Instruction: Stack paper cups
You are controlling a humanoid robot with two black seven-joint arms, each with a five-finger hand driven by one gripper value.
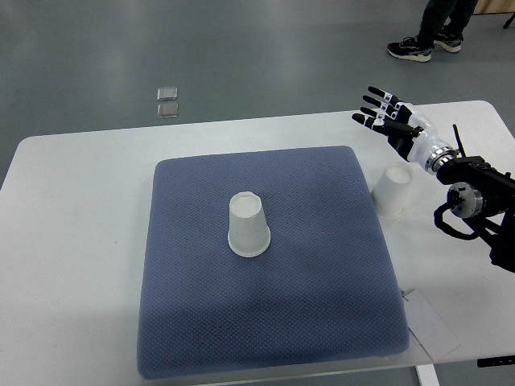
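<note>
Top view, right hand (392, 119) fingers (375, 104) spread, paper cup (392, 191) below, apart

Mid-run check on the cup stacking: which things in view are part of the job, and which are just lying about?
Part of the job:
- paper cup on the mat, upside down
- paper cup off the mat, on the table by the mat's right edge
- right hand, open, holding nothing

Lying about:
- blue mat
- sheet at the table's near right corner
- two small clear items on the floor
- a person's shoes
</note>
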